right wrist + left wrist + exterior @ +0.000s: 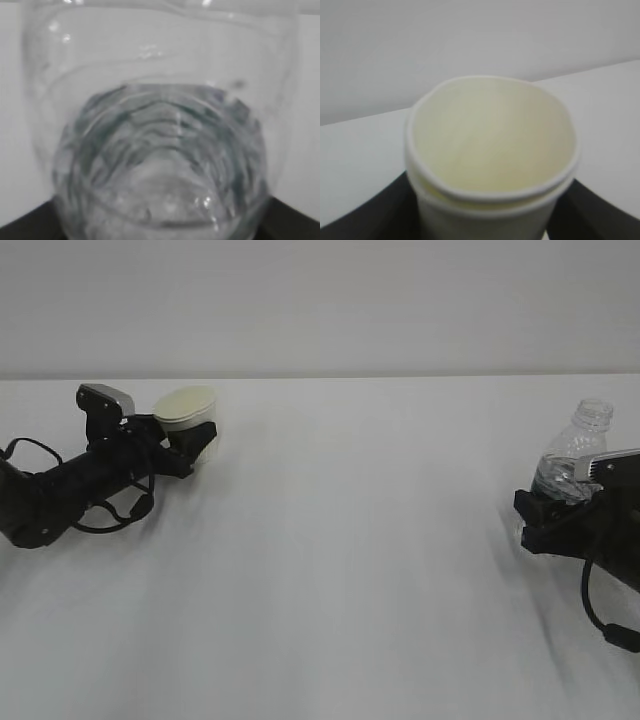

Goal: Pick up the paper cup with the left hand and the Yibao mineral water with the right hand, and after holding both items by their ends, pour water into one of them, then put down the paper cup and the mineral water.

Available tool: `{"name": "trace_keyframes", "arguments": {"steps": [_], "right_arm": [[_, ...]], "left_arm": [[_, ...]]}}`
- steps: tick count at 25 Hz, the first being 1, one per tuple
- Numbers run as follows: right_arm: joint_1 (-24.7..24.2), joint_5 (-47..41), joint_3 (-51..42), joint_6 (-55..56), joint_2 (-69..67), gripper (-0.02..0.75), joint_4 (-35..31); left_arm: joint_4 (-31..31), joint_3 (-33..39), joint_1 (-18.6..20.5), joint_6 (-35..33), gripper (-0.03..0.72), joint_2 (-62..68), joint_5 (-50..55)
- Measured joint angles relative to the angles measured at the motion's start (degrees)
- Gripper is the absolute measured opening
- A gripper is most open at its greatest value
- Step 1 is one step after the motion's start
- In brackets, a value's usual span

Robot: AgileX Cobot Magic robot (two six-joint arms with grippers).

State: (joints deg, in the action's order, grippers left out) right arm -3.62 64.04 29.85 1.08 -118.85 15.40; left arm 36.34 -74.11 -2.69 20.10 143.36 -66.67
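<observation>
My biggest worry sits in my right hand (560, 502): the Yibao mineral water (572, 455) stands between its fingers, clamped low on the body, its capless neck rising above my grip. An open bottle with water in it is the costly failure; if I squeeze the thin ribbed wall too hard or jerk the lift, water could well up and spill over my gripper and the table (340, 570). In the right wrist view the bottle (160, 165) fills everything ahead of me, so I cannot judge how centred it is.

Next, my left hand (190, 445): the paper cup (186, 412) stands between its dark fingers, which flank the lower wall on both sides. I cannot tell whether they are pressing yet or just bracketing it. The cup (490, 155) already shows a creased, doubled line under its rim nearest me; more pressure could buckle it, too little could let it slip.

Smallest: the two hands are well apart, so bringing mouth over mouth needs care, or the pour misses.
</observation>
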Motion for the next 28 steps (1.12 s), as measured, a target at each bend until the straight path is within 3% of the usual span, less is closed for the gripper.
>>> {"name": "trace_keyframes", "arguments": {"steps": [5,11,20,28], "right_arm": [[0.00,0.00,0.00,0.00,0.00,0.445,0.02],[0.00,0.00,0.00,0.00,0.00,0.445,0.02],[0.00,0.00,0.00,0.00,0.00,0.445,0.12],[0.00,0.00,0.00,0.00,0.00,0.445,0.12]], "left_arm": [[6.06,0.21,2.82,7.25,0.470,-0.46,-0.57],[17.79,0.80,6.50,9.44,0.468,-2.89,0.14],[31.26,0.93,6.50,14.70,0.467,-10.47,0.39],[36.63,1.06,5.98,22.49,0.465,-11.39,0.28]]}}
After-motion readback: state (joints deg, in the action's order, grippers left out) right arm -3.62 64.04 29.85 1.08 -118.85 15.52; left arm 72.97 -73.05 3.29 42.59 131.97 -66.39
